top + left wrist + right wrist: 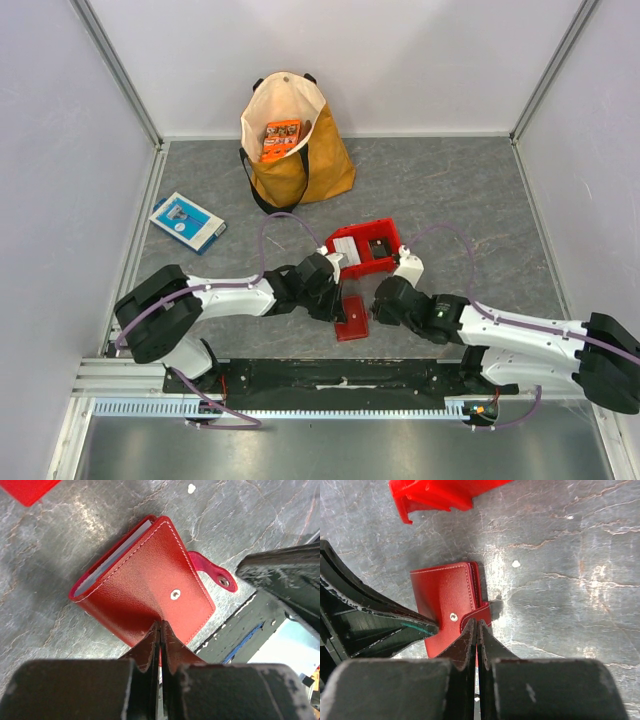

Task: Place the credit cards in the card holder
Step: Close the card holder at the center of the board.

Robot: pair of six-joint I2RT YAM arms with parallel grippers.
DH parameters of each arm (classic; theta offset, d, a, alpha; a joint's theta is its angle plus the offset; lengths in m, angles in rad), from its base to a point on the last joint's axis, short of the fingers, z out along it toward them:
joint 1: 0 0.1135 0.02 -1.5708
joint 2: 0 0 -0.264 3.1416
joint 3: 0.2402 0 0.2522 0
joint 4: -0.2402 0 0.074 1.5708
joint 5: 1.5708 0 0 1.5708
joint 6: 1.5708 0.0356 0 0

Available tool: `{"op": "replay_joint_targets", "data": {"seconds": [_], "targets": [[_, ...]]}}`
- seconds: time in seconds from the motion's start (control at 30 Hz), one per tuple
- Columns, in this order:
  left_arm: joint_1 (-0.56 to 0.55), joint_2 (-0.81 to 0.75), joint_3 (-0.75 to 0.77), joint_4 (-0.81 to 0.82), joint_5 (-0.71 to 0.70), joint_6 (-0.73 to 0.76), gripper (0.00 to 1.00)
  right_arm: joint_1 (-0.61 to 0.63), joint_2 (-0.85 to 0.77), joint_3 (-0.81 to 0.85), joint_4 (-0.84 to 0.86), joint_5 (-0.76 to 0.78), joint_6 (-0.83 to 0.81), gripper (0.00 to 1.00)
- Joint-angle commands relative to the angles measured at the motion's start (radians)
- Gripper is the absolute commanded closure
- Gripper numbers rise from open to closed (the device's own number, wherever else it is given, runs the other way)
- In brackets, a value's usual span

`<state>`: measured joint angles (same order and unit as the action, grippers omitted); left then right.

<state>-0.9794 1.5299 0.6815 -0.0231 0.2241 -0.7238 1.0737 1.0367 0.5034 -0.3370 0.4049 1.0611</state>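
Card holder [352, 318] first: from above, you see it lying closed on the grey table [450, 200], near the front edge and just in front of the red bin [398, 262]. Your credit cards, one whitish [347, 250] and one dark grey [378, 248], lie side by side in that bin. The left gripper [338, 302] and the right gripper [373, 312] flank the card holder closely. At the back stands a tan bag [300, 170] with an orange packet [281, 138] in it, and a blue-and-white box [187, 221] lies to the left.

On your left wrist view, the left gripper [160, 626] has its jaws pressed together, tips over the near edge of the card holder [145, 580]. The snap tab [215, 575] lies unfastened, close to a finger [280, 575] of the right gripper. You cannot tell whether anything is pinched.

On your right wrist view, the right gripper [477, 625] is likewise closed tip to tip, right at the tab side of the card holder [445, 600]. Whether it grips the tab is hidden. A left finger [380, 615] reaches the cover, and the bin [440, 492] shows at the top.
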Motion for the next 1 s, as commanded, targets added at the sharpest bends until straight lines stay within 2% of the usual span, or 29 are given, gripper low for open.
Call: {"op": "replay_joint_targets", "data": {"seconds": [0.0, 0.97], "targets": [[-0.008, 0.038, 0.026, 0.009, 0.029, 0.044, 0.96, -0.004, 0.037, 0.0, 0.065, -0.049, -0.009, 0.98], [-0.013, 0.039, 0.016, 0.02, 0.027, 0.029, 0.98, -0.004, 0.175, 0.038, 0.176, -0.129, -0.041, 0.99]]}}
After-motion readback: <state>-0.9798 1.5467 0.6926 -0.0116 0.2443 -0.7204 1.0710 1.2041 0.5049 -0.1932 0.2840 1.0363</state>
